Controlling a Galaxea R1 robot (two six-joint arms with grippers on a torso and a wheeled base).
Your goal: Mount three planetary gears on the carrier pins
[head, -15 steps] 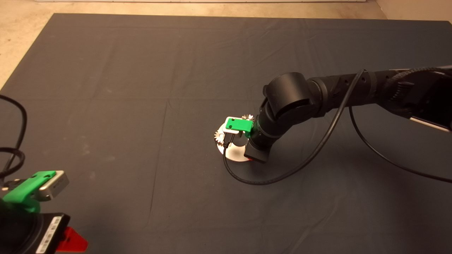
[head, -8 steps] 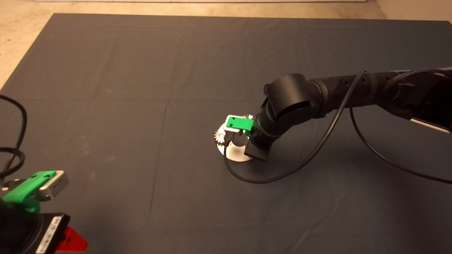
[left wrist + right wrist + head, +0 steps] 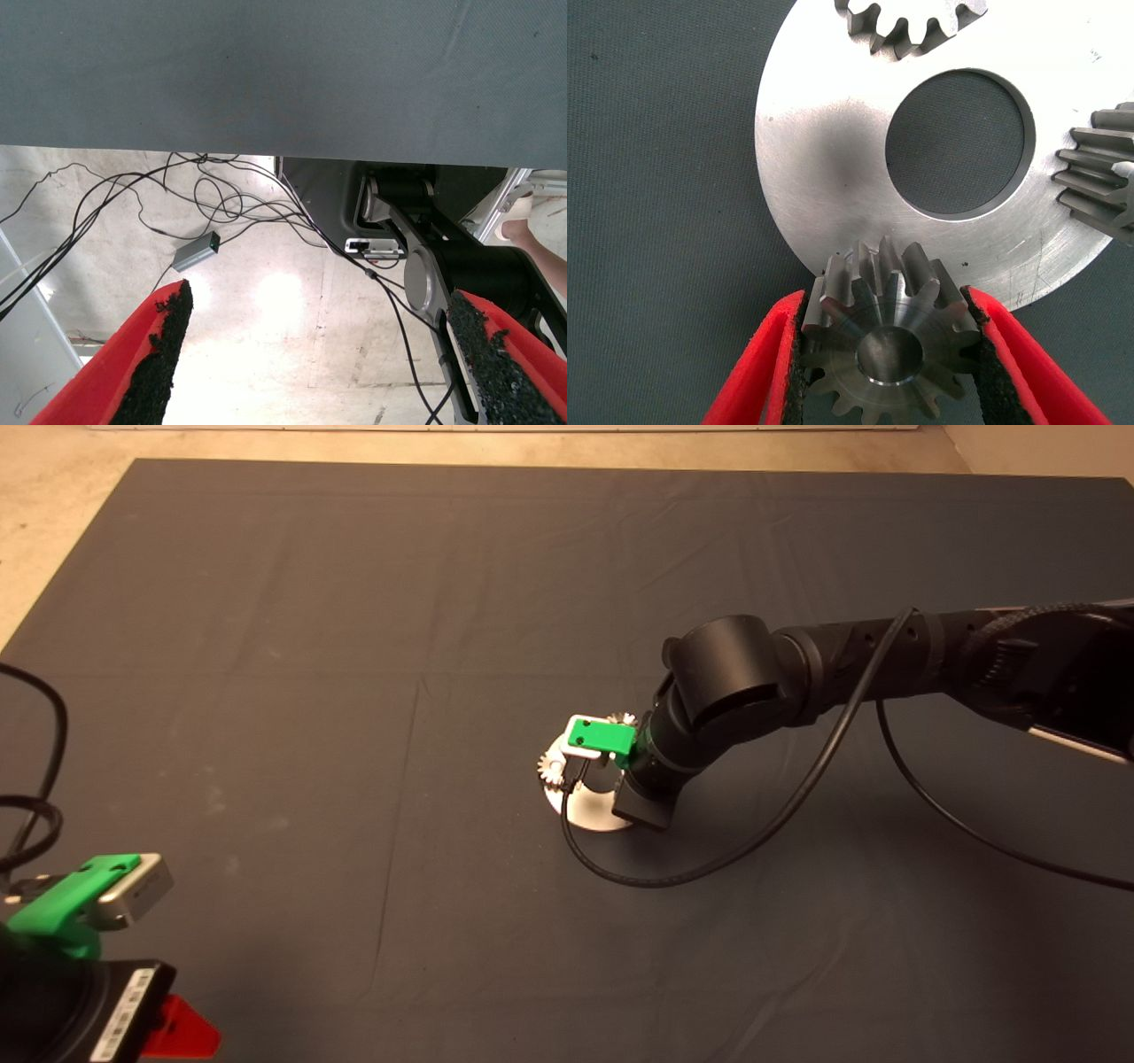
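The right gripper [image 3: 886, 354], green-bodied with two red fingers lined in black pads, hangs over the flat shiny round metal plate with a large centre hole [image 3: 833, 150] near the middle of the dark grey fabric mat [image 3: 354, 646], its black arm reaching in from the right side of the head view. Its jaws pinch a small silver-grey toothed metal gear [image 3: 888, 341], one pad touching the teeth on each side, and the gear's centre hole is empty. This gear sits over the plate's rim, right between the jaws. Beyond the fingertips, across the plate's centre hole, a second dark grey toothed gear [image 3: 912, 25] lies on the plate at its far edge, only partly in the wrist view. Off to one side of the jaws, a third grey toothed gear [image 3: 1103, 173] rests at the plate's rim, well apart from the pads. In the head view two of the gears peek out beside the green gripper body, which hides the held one. The left gripper [image 3: 323, 354] waits at the lower left corner of the mat, its jaws spread wide and empty, with tangled black cables [image 3: 177, 195] on a pale floor [image 3: 283, 354] visible between and beyond its fingers and a person's leg at the far right edge of its wrist view.
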